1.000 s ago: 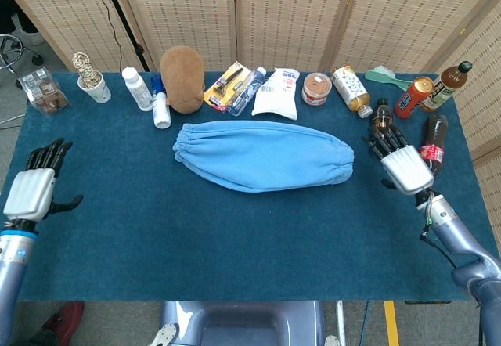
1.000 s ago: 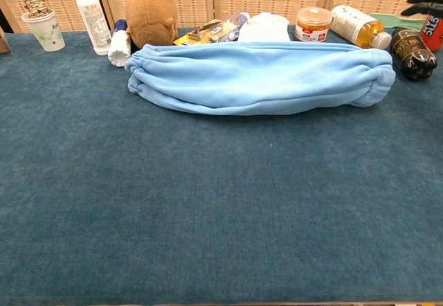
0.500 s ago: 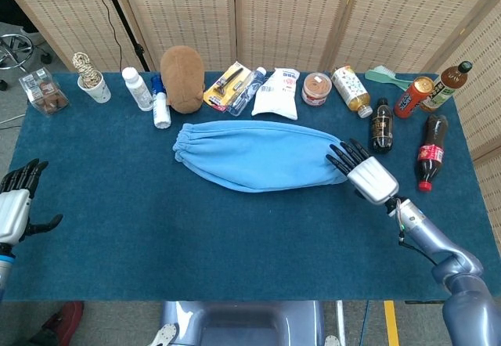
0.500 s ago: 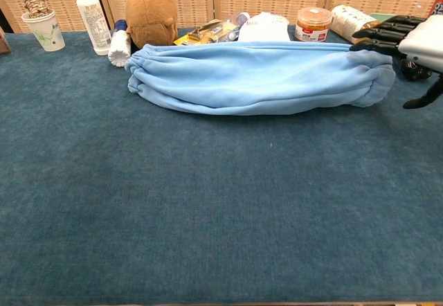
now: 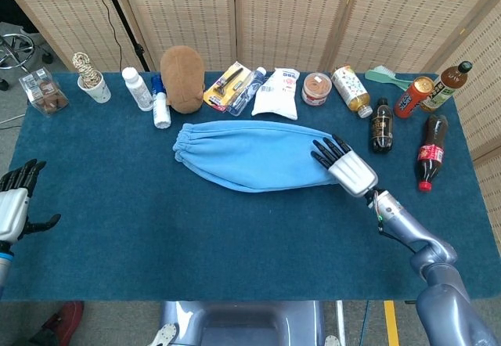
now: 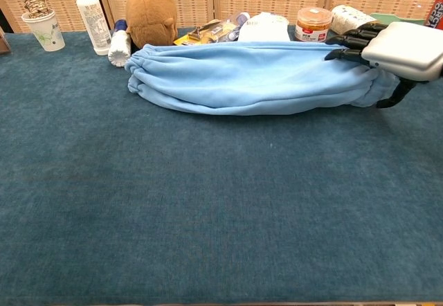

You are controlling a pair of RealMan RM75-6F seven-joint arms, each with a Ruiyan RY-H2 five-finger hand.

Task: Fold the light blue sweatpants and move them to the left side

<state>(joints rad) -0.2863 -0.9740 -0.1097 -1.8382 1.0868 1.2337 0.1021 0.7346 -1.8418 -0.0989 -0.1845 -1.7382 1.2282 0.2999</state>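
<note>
The right hand (image 5: 344, 166) rests with fingers spread on top of, and thumb tucked under, the right end of the light blue sweatpants (image 5: 250, 155). It should grip that cuffed end fully before folding leftward, clear of the bottles behind. The left hand (image 5: 16, 205) waits, fingers apart and holding nothing, at the bench's (image 5: 235, 236) left edge.

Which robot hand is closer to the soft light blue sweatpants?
The right hand. It is at the right end of the light blue sweatpants, fingers spread on the fabric. The left hand is far away at the table's left edge, touching nothing.
</note>
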